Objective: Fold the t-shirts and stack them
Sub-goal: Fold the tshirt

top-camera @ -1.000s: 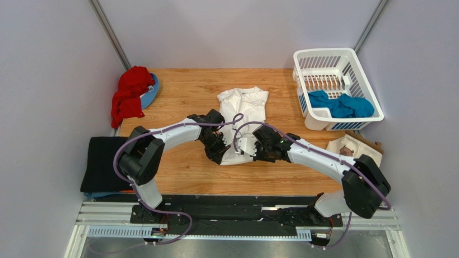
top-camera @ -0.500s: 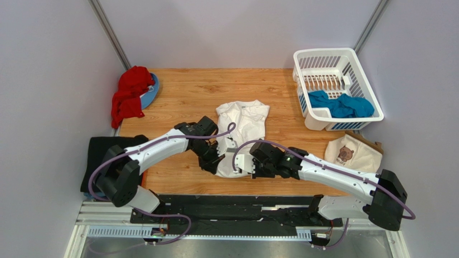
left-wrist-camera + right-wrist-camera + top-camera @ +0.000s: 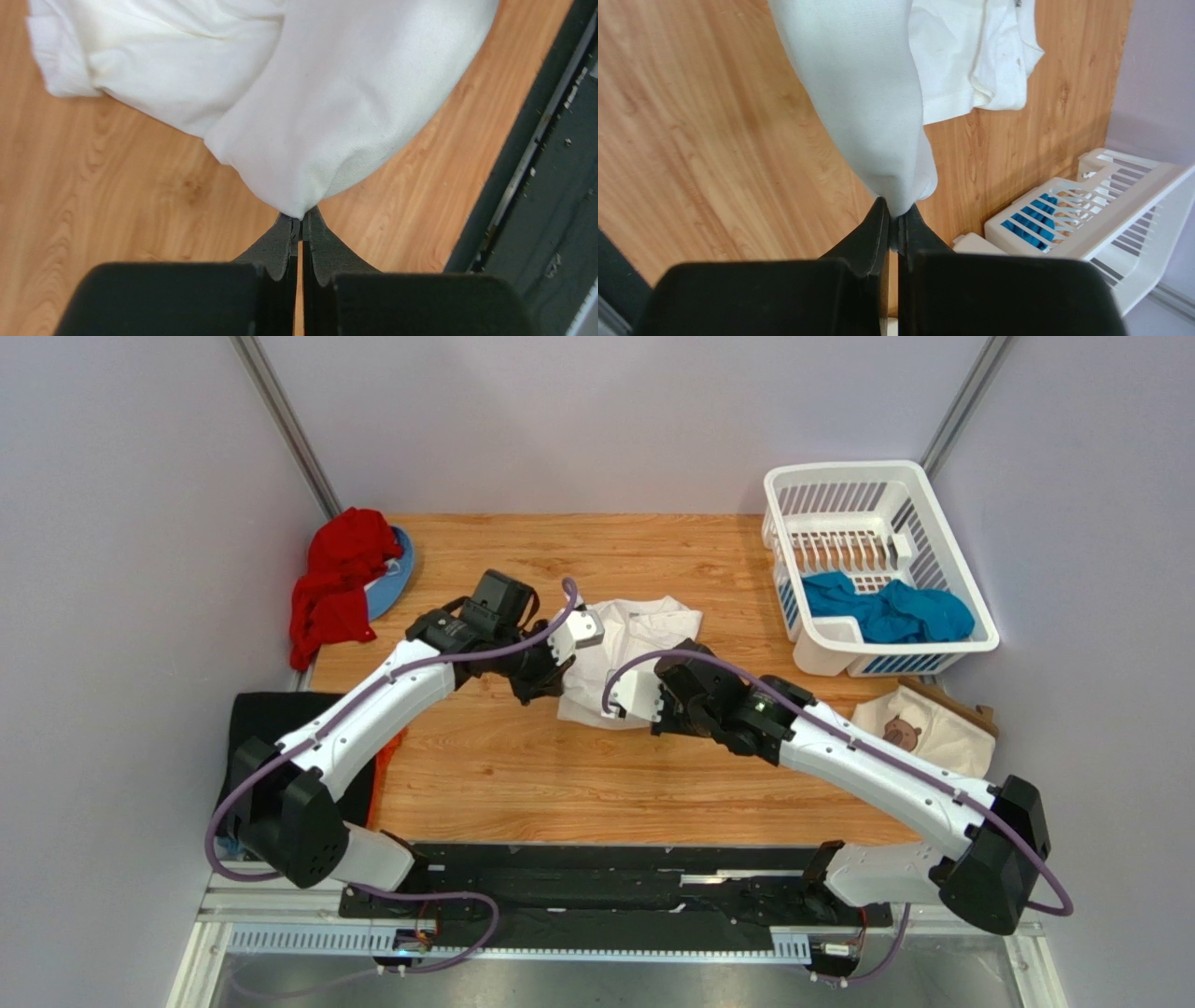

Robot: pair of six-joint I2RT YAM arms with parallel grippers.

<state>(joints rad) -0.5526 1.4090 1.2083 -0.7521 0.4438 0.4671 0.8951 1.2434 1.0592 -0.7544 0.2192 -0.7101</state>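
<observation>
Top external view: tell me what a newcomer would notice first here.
The white t-shirt in the middle of the table, pinched by the left gripper and the right gripper, each shut on a tip of its cloth. Next, the teal t-shirt in the white basket at the far right, and the red garment bunched at the far left corner.
</observation>
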